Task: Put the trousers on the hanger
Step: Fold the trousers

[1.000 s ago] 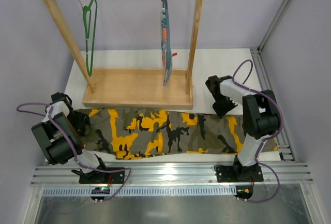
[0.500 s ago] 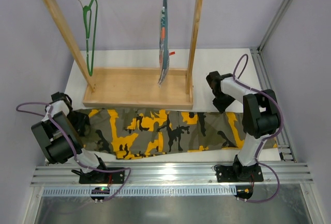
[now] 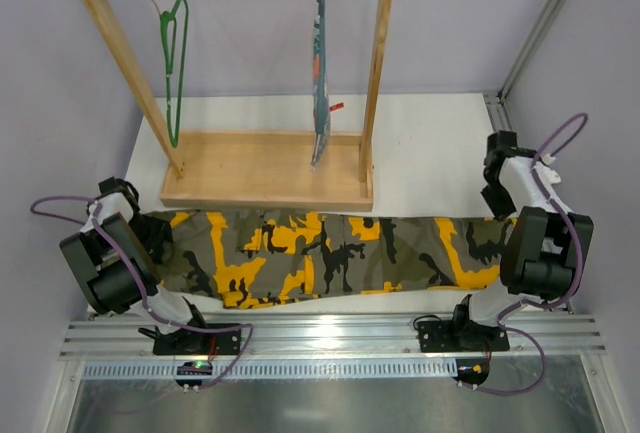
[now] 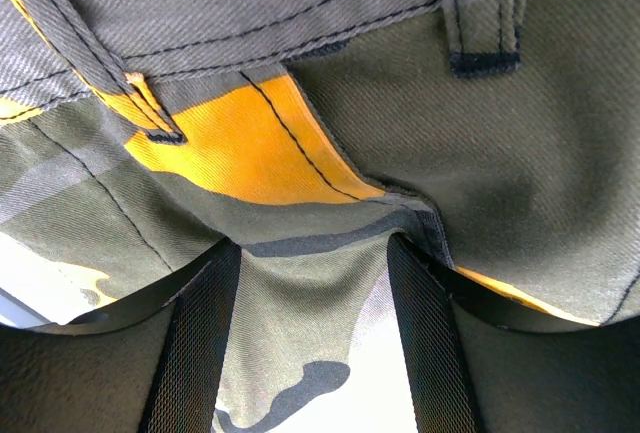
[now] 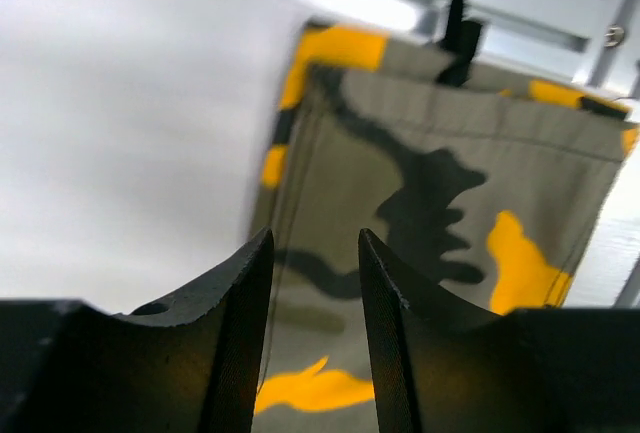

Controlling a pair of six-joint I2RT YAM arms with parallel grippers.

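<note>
The left gripper [image 4: 312, 253] rests with its jaws apart on the trousers [image 3: 320, 253] at the waistband end (a belt loop and a stitched seam show just beyond its fingers), with cloth filling the gap between its jaws. The right gripper [image 5: 313, 243] has its jaws spread with nothing between them and is held near the hem end of the legs, by the right edge of the table [image 3: 430, 143]. The trousers lie flat, stretched across the near part of the table from one arm to the other, just in front of the wooden rack [image 3: 260, 168]. The hanger [image 3: 172, 63] hangs by its hook from the rack's top rail, towards the left, well apart from the trousers. A second hanger carrying a striped cloth [image 3: 320, 63] hangs further right on that rail
</note>
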